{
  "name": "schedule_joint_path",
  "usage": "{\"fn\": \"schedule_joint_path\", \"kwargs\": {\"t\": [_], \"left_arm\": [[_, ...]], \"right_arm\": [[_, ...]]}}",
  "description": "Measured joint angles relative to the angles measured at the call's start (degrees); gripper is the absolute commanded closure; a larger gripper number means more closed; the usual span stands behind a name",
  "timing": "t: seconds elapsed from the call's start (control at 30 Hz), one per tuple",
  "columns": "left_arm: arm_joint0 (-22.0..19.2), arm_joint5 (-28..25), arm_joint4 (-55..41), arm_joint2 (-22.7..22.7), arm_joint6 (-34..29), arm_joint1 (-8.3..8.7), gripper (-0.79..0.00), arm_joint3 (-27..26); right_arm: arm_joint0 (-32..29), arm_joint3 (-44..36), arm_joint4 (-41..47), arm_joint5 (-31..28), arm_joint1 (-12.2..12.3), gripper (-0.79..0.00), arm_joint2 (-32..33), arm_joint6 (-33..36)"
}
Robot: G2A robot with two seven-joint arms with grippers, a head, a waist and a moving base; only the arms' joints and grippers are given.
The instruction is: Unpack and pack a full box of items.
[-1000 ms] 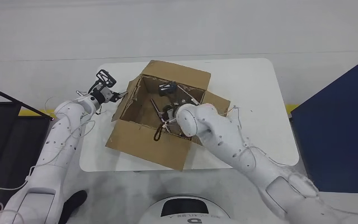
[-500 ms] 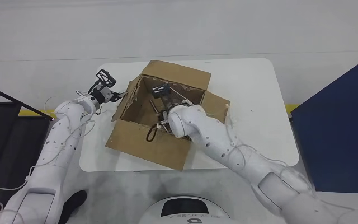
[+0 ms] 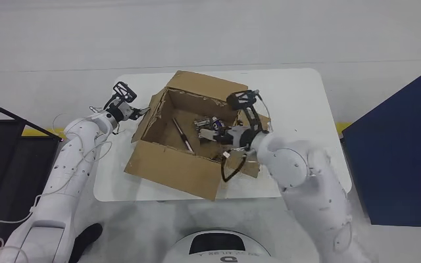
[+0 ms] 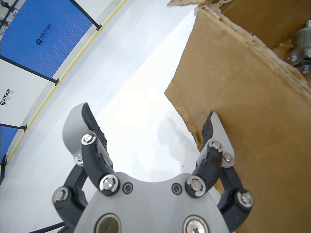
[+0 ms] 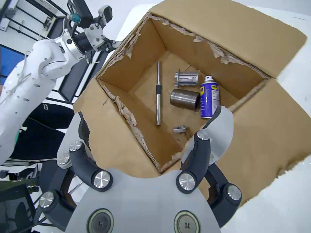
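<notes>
R gripper spread, over box; L gripper spread beside it.

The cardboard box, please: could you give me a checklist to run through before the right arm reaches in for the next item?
1. Box flaps open, inside reachable: ok.
2. Right gripper open and empty, above the box's near edge: ok.
3. Metal rod lies flat with bare floor on both sides: ok.
4. Spray can clear of the dark cylinder: cannot tell; they lie side by side, very close.
5. Box held steady: not ok; the left gripper is open beside a flap, gripping nothing.
</notes>
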Motion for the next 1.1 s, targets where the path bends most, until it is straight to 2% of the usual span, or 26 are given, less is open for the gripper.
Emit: {"fn": "schedule_joint_path", "kwargs": {"t": [0.2, 0.3, 0.63, 0.9, 1.1], "left_arm": [[0.0, 0.0, 0.0, 0.0, 0.0, 0.0, -0.785, 0.0], [0.0, 0.0, 0.0, 0.0, 0.0, 0.0, -0.785, 0.0], [0.0, 0.0, 0.0, 0.0, 0.0, 0.0, -0.785, 0.0], [0.0, 0.0, 0.0, 0.0, 0.0, 0.0, -0.785, 0.0], [0.0, 0.0, 0.0, 0.0, 0.0, 0.0, -0.785, 0.0]], "right_arm": [[-8.51, 0.61, 8.23, -8.3, 1.46, -0.785, 14.36, -2.79], [-10.27, 2.28, 10.52, -10.87, 1.89, -0.785, 18.34, -2.76], [-10.34, 3.02, 10.36, -10.8, 1.93, -0.785, 18.73, -3.14], [-9.15, 14.83, 10.43, -12.96, 3.07, -0.785, 23.9, -1.73], [-8.09, 20.79, 1.22, -14.12, 3.95, -0.785, 22.52, 0.01]]}}
